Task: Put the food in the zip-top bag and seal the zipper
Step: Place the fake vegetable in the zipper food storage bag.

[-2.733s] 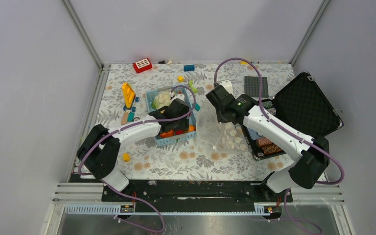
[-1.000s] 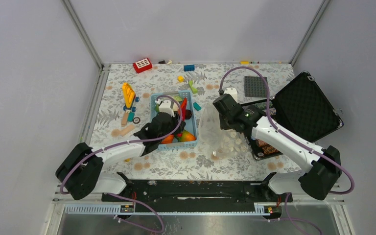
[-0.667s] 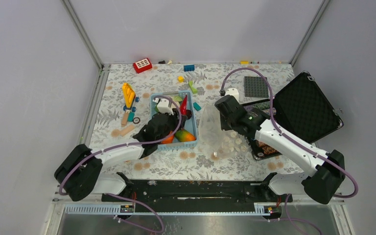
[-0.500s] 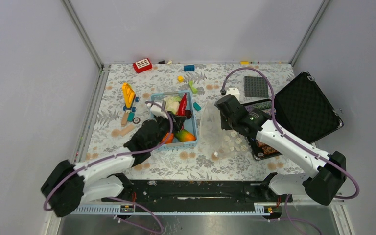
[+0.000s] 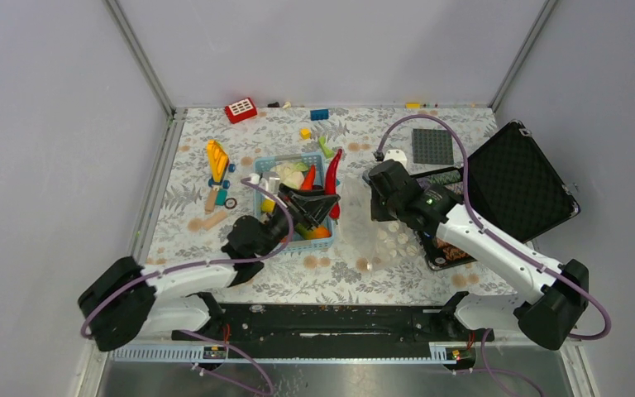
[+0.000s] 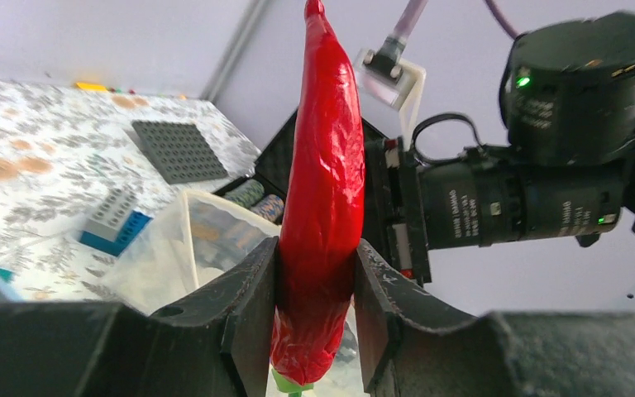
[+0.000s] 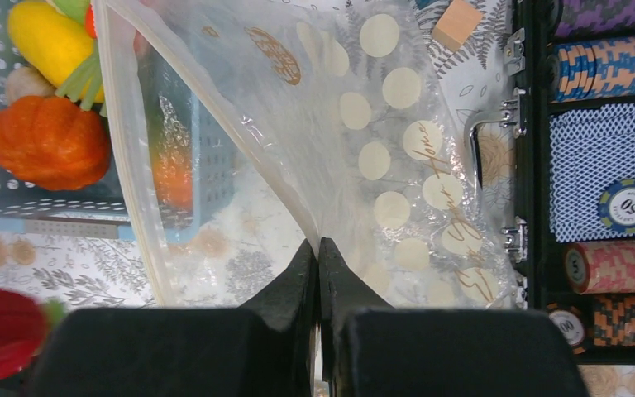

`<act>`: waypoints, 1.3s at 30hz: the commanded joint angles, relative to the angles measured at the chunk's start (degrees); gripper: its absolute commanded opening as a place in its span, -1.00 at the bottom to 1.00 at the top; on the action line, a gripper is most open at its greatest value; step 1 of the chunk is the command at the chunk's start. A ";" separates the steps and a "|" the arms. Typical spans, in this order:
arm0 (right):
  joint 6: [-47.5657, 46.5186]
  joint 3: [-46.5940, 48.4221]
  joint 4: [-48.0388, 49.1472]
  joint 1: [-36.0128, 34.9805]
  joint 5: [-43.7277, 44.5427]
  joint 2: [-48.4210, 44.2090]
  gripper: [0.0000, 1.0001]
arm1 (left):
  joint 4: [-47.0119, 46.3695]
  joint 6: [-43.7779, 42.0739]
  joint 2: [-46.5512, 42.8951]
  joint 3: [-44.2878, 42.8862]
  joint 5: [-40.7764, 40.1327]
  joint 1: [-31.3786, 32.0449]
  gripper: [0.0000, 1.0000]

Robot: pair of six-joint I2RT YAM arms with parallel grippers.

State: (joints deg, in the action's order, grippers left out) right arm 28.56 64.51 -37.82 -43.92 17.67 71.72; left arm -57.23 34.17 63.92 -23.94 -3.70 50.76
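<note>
A red chili [image 5: 331, 169] stands upright in my left gripper [image 5: 318, 207], pinched near its green stem end [image 6: 322, 190]; the left gripper [image 6: 316, 273] is raised over the blue basket's right edge, next to the zip-top bag [image 5: 372, 231]. My right gripper [image 7: 318, 248] is shut on the dotted bag's [image 7: 364, 149] upper edge and holds its mouth open towards the basket. The zipper [image 7: 128, 149] runs along the open mouth rim. More food lies in the basket: a cauliflower [image 5: 288, 174], a yellow piece [image 7: 45, 37] and an orange piece [image 7: 50, 141].
The light-blue basket [image 5: 264, 161] sits mid-table. An open black case [image 5: 517, 178] with poker chips [image 7: 608, 207] lies right of the bag. A red brick [image 5: 241, 109], grey baseplate [image 5: 432, 145], yellow toy [image 5: 217, 159] and wooden block [image 5: 213, 220] are scattered around.
My left gripper rose out of the basket with the red chili and swung right towards the bag's mouth. The right gripper kept its hold on the bag, shifting slightly.
</note>
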 commanded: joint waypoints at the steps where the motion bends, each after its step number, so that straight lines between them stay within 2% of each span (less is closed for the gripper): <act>1: 3.51 2.86 -0.28 0.21 -1.56 -1.85 -1.00 | -17.81 5.44 8.65 -3.35 5.73 0.76 -1.00; 5: 4.98 3.16 0.40 0.18 -3.15 -2.58 -1.00 | -23.11 6.50 15.08 -4.83 4.82 2.35 -1.00; 9: 6.22 2.67 1.15 0.16 -4.42 -3.16 -1.00 | -24.26 5.44 18.30 -6.22 1.97 4.55 -1.00; 18: 7.70 3.10 1.75 0.21 -8.77 -6.45 -1.00 | -25.04 -2.20 22.08 -6.97 -8.66 8.04 -1.00; 28: 7.07 5.26 -0.23 0.25 -10.16 -9.03 -1.00 | -24.91 -4.08 22.00 -2.19 -12.04 9.08 -1.00; 29: 7.36 5.27 -0.13 0.24 -10.12 -8.93 -1.00 | -24.80 -4.47 21.96 -2.01 -12.03 9.44 -0.92; 31: 7.93 5.15 0.31 0.27 -10.12 -8.88 -1.00 | -24.75 -4.67 21.72 -1.71 -11.83 10.09 -0.62; 34: 8.82 4.55 1.94 0.27 -9.47 -9.02 -1.00 | -24.49 -4.66 20.85 -1.23 -10.43 10.70 -0.09; 37: 9.66 3.96 3.30 0.27 -7.62 -9.58 -1.00 | -23.21 -4.90 18.66 -0.57 -9.32 11.24 0.24; 39: 10.20 3.21 4.70 0.29 -6.51 -10.39 -1.00 | -21.33 -5.19 17.09 -0.34 -8.96 11.54 0.61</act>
State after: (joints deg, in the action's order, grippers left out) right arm 36.73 67.64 -37.36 -43.88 8.56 63.33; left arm -76.73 29.71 85.36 -24.95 -13.69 61.56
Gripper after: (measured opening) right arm 0.022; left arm 0.657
